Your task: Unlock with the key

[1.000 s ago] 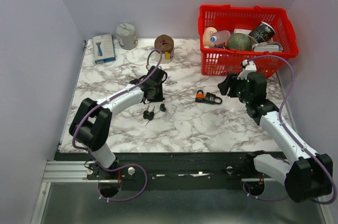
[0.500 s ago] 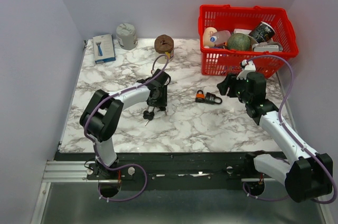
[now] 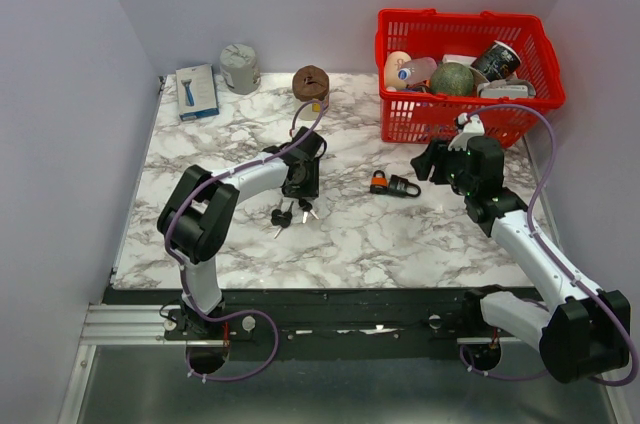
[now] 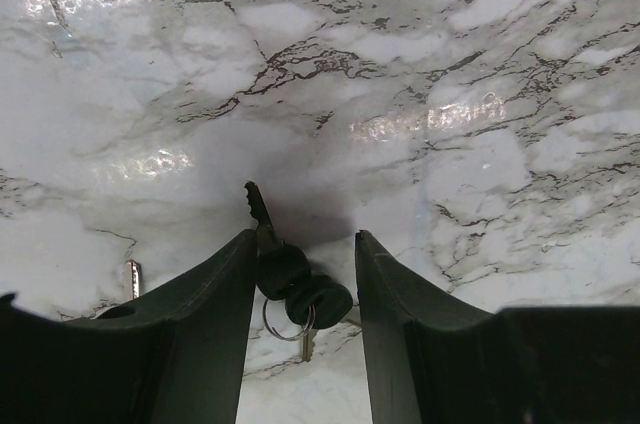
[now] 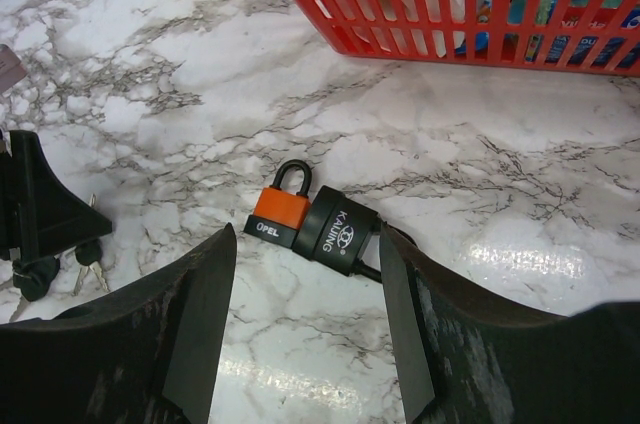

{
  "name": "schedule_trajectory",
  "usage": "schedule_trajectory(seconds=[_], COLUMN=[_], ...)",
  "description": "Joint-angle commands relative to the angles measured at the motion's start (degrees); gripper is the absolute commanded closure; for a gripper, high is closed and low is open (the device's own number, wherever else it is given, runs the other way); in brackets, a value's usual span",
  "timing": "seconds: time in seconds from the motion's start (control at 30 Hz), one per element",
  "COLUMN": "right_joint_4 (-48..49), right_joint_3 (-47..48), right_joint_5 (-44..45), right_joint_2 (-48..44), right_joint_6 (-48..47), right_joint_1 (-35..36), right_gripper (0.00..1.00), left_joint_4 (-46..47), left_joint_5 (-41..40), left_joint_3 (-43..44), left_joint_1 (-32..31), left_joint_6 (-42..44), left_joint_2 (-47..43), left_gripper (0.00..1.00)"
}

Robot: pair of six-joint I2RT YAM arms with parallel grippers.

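Enclosure: plain pale lilac walls are seen on three sides, no markings. A white marble-pattern table [image 3: 400, 234] with grey veining fills the floor of it; glare patches are seen on the glossy top in the wrist views.

A red basket [image 3: 460, 16], packed with mixed items, is set at the far right corner.

The left gripper [image 4: 305, 236] is lowered to the surface just left of the table's centre, jaws parted. The right gripper [image 5: 305, 234] is held off the surface near the right edge, in front of the basket, jaws spread wide, nothing gripped.

A blue box [image 3: 197, 92] is laid near the far left corner, with a grey can [image 3: 240, 68] beside it at the far edge. A brown-lidded jar [image 3: 311, 85] is placed at mid far edge.

Two padlocks are laid touching, right of centre: black padlock [image 5: 335, 229] and orange padlock [image 5: 280, 212], both shackles closed.

The keys [image 4: 290, 284], black-headed on a ring, are found flat on the table between the left fingers; contact with the fingers can't be confirmed, the shadow is too heavy there.
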Motion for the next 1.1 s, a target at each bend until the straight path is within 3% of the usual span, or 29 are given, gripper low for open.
schedule_trajectory(seconds=[0.0,0.4,0.6,1.07], right_joint_4=[0.4,-0.5,-1.9,-3.5], right_joint_3=[1.1,6.1,9.2,10.4], right_joint_5=[0.1,-4.8,-5.6,-5.2], right_joint_2=[0.0,11.0,15.6,17.3], right_joint_6=[-0.5,-1.3,-2.3,-2.8], right_joint_1=[0.5,8.3,13.2,14.5], right_gripper=[0.33,0.32,0.32,0.32], left_joint_4=[-3.4,-1.4,-3.7,-4.1], left_joint_5=[-2.1,0.6,-3.0,0.9], left_joint_3=[-1.3,-1.8,-2.0,-5.8], left_joint_1=[-0.4,-0.4,-0.6,-0.5], left_joint_6=[-0.7,-1.0,-2.0,-3.8], left_joint_2=[0.4,0.3,-0.9,-2.6], left_gripper=[0.48,0.51,0.51,0.54])
